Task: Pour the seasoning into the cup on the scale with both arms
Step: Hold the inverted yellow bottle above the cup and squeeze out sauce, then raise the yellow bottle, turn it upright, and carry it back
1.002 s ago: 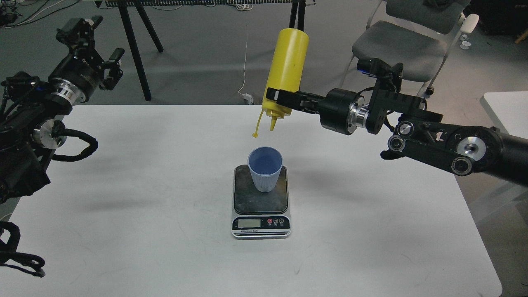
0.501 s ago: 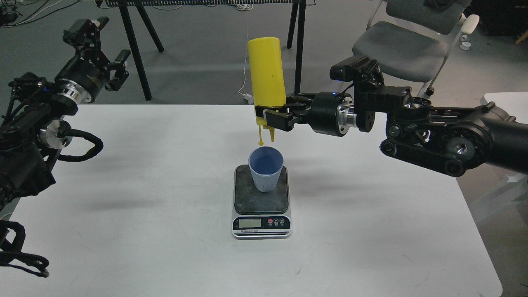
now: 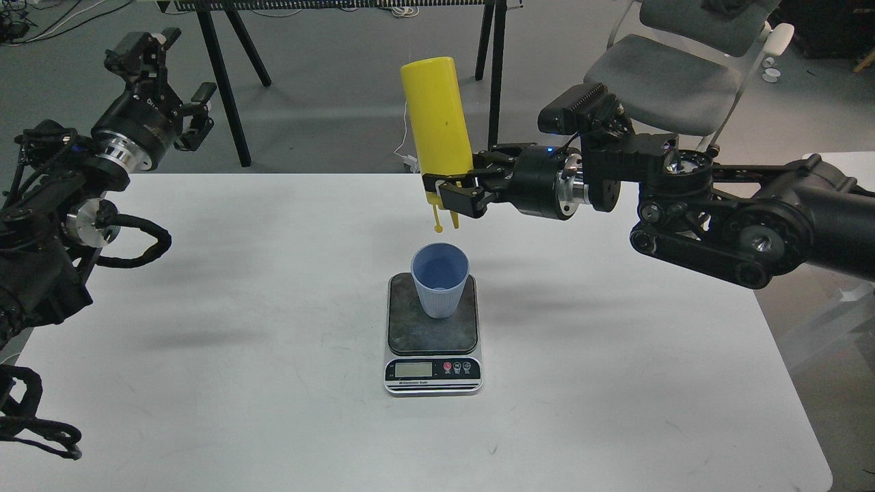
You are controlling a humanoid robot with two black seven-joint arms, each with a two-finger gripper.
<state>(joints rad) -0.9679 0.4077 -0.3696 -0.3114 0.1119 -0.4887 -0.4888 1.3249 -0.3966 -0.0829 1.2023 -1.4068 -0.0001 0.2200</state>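
Yellow seasoning bottle (image 3: 437,126) near-vertical, nozzle down above cup (image 3: 440,279), right end effector (image 3: 456,195) clamped on it

Two black jointed robot arms (image 3: 738,219) with polished silver wrist rings, round silver joint caps, ribbed black cable loops, and black two-finger claw grippers (image 3: 458,198); a small blue light glows at one wrist.

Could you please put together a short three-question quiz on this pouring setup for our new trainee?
1. True or false: the yellow squeeze bottle is held upside down, nozzle toward the blue cup.
2. Which gripper holds the bottle? A) left gripper B) right gripper
3. Fill in: the cup stands on the ___.

Key: 1 true; 2 B; 3 scale.
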